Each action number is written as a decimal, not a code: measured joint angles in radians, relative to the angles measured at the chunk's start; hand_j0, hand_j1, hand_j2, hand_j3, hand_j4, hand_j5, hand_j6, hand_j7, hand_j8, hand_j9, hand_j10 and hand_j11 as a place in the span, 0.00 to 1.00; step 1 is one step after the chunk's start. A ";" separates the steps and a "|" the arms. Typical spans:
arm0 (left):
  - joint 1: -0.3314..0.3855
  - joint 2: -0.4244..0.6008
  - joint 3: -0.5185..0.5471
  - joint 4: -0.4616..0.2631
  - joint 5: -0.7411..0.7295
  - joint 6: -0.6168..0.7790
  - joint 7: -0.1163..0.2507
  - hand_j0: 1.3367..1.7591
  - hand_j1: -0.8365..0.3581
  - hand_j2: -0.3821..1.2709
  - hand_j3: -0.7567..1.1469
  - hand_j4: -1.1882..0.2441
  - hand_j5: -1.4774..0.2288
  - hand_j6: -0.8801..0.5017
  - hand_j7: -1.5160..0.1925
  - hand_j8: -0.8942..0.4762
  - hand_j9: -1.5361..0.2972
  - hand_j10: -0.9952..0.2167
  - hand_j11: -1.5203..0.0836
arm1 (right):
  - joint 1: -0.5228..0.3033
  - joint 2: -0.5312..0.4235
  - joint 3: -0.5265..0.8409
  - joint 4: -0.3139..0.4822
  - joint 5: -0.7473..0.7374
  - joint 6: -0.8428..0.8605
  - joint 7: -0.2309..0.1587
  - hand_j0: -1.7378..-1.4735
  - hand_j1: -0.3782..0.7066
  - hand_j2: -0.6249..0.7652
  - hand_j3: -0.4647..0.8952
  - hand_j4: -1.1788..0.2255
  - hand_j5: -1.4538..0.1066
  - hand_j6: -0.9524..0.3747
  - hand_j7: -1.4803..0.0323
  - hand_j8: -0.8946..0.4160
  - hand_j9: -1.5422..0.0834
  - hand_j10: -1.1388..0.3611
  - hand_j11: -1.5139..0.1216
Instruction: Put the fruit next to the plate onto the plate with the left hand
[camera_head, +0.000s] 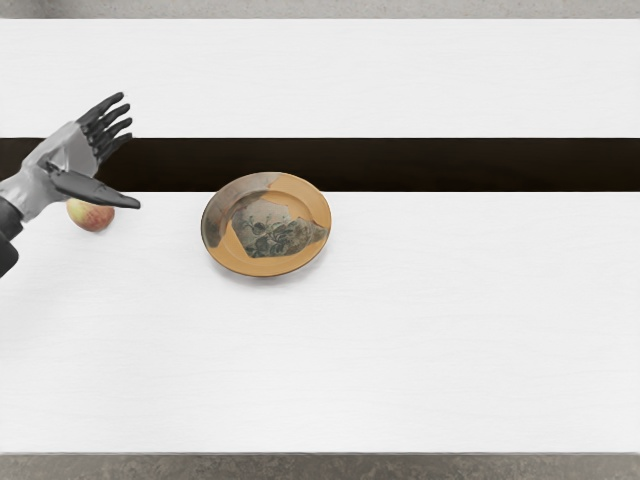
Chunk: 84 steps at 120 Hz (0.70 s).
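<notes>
Apple (90, 216): round, red-yellow, at 9 o'clock from the plate (314, 214), apart from it.
Left hand (78, 150): at 12 o'clock of the apple, fingers wide, holding nothing.

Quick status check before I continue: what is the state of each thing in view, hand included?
left hand: open, fingers spread, holding nothing, thumb reaching across the fruit in this view
fruit: lying on the table, left of the plate and apart from it, not grasped, partly hidden by the hand
plate: flat on the table, no fruit on it
</notes>
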<state>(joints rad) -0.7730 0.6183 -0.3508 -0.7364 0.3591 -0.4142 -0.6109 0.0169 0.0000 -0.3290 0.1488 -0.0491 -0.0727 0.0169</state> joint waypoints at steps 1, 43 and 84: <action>0.000 0.000 0.000 0.002 0.001 0.000 0.000 0.76 0.99 0.23 0.40 0.83 0.87 0.64 0.89 0.65 0.84 0.82 0.95 | 0.000 0.000 0.000 0.000 0.000 0.000 0.000 0.30 0.03 0.45 0.34 0.84 0.93 0.72 0.98 0.68 0.95 0.76 0.93; -0.209 -0.013 0.314 0.105 0.210 0.005 0.000 0.76 0.99 0.23 0.40 0.83 0.87 0.64 0.89 0.65 0.84 0.82 0.95 | -0.008 0.000 0.000 -0.013 0.000 -0.001 0.000 0.30 0.03 0.45 0.34 0.84 0.93 0.72 0.98 0.68 0.95 0.76 0.93; -0.387 -0.143 0.700 0.388 0.327 0.138 0.000 0.76 0.99 0.23 0.40 0.83 0.87 0.63 0.89 0.65 0.84 0.82 0.95 | -0.009 0.000 0.000 -0.014 0.000 -0.001 0.000 0.30 0.03 0.45 0.34 0.84 0.93 0.72 0.98 0.68 0.95 0.76 0.93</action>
<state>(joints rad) -1.1596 0.4755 0.3492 -0.3486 0.6859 -0.2759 -0.6109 0.0077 0.0000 -0.3291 0.1347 -0.0491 -0.0738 0.0169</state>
